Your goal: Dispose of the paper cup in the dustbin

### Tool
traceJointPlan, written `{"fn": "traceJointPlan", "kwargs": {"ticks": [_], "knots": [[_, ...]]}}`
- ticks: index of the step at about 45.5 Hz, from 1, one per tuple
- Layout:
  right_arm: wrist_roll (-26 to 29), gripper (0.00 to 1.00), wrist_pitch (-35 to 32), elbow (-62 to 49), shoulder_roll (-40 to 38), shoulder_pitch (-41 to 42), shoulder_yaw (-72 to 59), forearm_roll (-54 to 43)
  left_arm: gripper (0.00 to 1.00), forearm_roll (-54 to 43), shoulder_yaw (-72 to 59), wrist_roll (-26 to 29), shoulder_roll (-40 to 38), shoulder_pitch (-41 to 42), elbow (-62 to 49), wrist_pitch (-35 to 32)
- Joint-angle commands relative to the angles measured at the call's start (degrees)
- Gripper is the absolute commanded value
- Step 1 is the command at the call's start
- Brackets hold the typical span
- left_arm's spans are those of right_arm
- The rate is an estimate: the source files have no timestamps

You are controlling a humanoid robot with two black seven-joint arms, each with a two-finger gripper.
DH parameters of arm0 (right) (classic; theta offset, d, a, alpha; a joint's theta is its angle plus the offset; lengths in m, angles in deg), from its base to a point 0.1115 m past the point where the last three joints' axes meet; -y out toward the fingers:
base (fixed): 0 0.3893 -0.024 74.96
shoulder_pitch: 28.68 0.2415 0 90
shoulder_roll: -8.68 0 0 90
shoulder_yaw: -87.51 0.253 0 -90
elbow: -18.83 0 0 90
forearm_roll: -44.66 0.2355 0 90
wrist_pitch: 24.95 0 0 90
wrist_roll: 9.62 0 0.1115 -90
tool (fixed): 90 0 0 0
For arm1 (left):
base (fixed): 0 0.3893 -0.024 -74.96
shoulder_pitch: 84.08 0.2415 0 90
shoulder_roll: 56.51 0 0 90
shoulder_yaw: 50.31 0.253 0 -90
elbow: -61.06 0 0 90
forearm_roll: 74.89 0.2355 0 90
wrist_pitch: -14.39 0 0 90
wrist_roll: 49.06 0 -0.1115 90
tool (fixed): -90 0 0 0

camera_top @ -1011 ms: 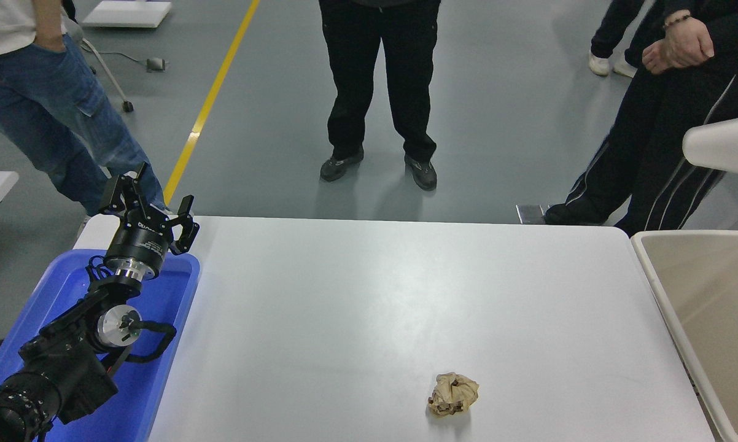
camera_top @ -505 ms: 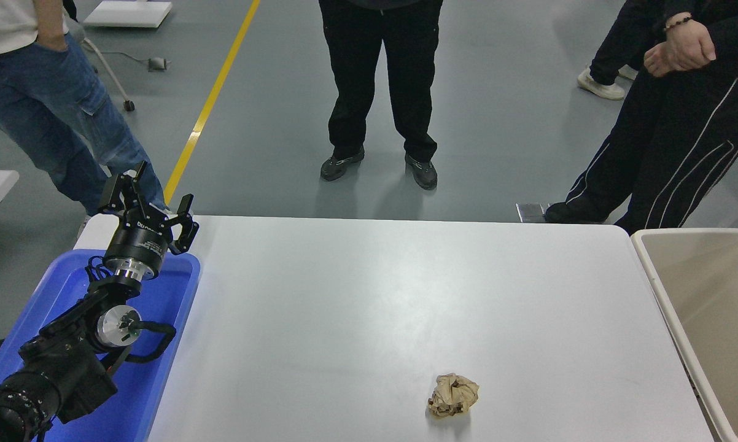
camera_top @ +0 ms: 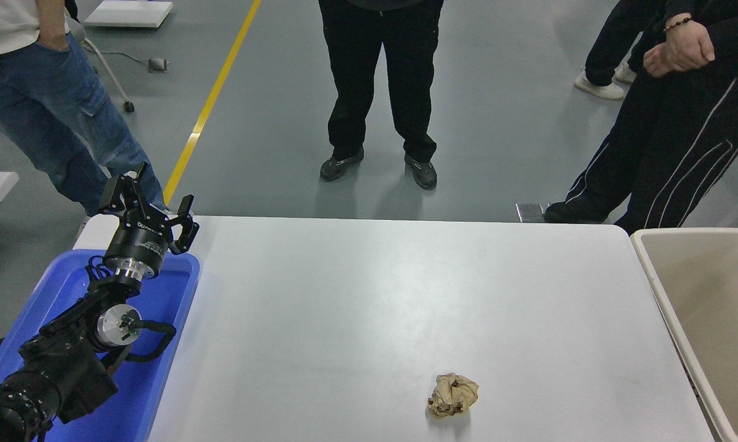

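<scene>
No cup shows; maybe it is in the bin (camera_top: 654,288) at right. A paper cup is light and squashy, so hold its sides softly. The left gripper (camera_top: 148,205) has its fingers spread over the tray (camera_top: 178,294).

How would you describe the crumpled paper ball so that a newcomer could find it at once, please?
Start with the white table, which has a blue tray at its left end and a beige bin at its right. The paper ball lies alone near the table's front edge, right of centre. It is the only brown, wrinkled lump on the white top.
</scene>
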Motion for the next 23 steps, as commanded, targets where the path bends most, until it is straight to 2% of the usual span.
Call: {"fn": "traceJointPlan", "kwargs": {"ticks": [1,22,23], "knots": [[1.7,0.0,2.4,-0.1,5.1,-4.1,0.5,2.7,1.0,0.0,0.0,0.0,0.0,0.0,0.0,0.0],[1.7,0.0,3.1,0.1,5.3,-4.4,0.9,2.9,1.0,0.1,0.0,0.0,0.0,0.0,0.0,0.0],[1.7,0.06,3.6,0.2,5.2,-4.3,0.9,3.0,1.0,0.0,0.0,0.0,0.0,0.0,0.0,0.0]]}}
